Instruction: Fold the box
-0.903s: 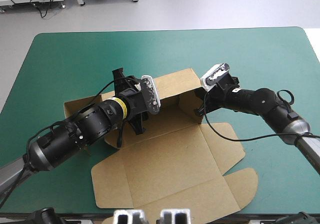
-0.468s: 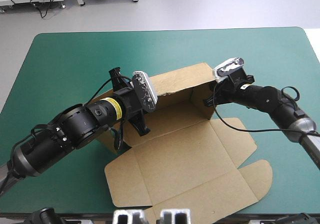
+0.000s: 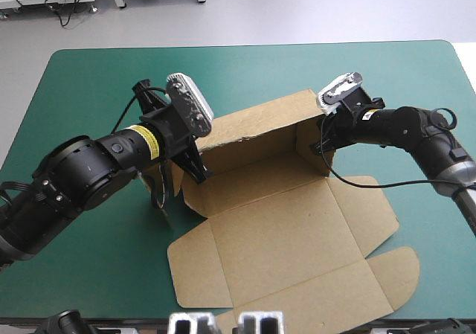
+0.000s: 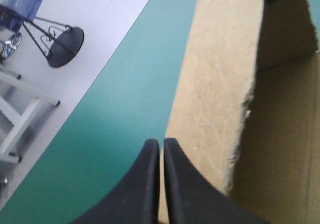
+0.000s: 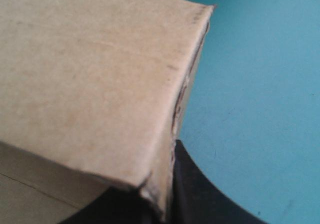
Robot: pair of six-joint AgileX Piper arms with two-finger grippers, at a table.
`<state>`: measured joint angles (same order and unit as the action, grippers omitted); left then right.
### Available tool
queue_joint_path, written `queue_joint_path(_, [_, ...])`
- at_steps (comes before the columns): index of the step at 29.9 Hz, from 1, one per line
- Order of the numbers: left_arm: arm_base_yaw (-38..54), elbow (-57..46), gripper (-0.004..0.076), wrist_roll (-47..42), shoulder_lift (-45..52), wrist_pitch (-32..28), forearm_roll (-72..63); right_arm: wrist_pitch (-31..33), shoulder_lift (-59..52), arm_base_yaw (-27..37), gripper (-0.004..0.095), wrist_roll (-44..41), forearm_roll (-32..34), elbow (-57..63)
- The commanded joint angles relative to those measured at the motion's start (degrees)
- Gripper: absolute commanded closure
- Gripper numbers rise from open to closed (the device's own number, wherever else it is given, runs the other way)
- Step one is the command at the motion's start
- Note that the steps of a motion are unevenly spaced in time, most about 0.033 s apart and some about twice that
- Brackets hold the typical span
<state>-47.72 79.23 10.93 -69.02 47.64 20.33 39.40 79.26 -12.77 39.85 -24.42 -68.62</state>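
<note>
Table (image 3: 89, 88): teal-green cover, smooth and matte, with rounded far corners. Beyond its far edge I see pale grey floor (image 3: 297, 14) and white furniture legs.

Box (image 3: 290, 237): brown board sitting centre to right of the table, reaching almost to the near edge. The long axis runs from the middle of the table toward the near-right corner, skewed a little anticlockwise against the table edges. The raised end is on the far side and the flat end points at the near-right corner.

The back wall (image 3: 253, 126) stands up, and its right end is farther from me than its left. The right wall (image 3: 312, 149) is raised and meets it at a corner. Everything nearer lies flat on the cover: a large creased panel, square side flaps and one rounded flap (image 3: 394, 263) at the right.

The board is plain, unprinted and matte. In the left wrist view the wall's top edge (image 4: 247, 114) is ragged and fibrous.

Left gripper (image 3: 195, 164): at the left end of the back wall. The fingers are pinched to a thin slit, with no board between them.

Right gripper (image 3: 325, 142): at the right wall's corner, with a black finger on either side of the board, clamped on the box.
</note>
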Motion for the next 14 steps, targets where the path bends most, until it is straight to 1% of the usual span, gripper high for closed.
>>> queue_joint_path(1, [5.3,2.5,0.0713,-4.6,1.5,-0.2,0.6,7.7,-1.8,0.3,0.0932,-3.2,6.5,-5.9])
queue_joint_path(6, [18.8,2.5,0.0713,-4.0,1.5,2.1,-7.0,18.7,-1.8,0.3,0.0932,-8.3,15.6,-10.3])
queue_joint_path(9, [27.5,2.5,0.0713,0.7,1.5,4.2,-14.4,25.2,-1.2,0.3,0.0932,-8.8,17.1,-11.7])
queue_joint_path(10, [29.8,2.5,0.0713,2.6,1.5,4.7,-16.6,26.0,-0.6,0.3,0.0932,-8.8,17.2,-12.0])
queue_joint_path(14, [39.6,2.5,0.0713,8.2,1.5,5.0,-26.4,26.0,3.2,0.3,0.0933,-9.9,17.2,-13.3])
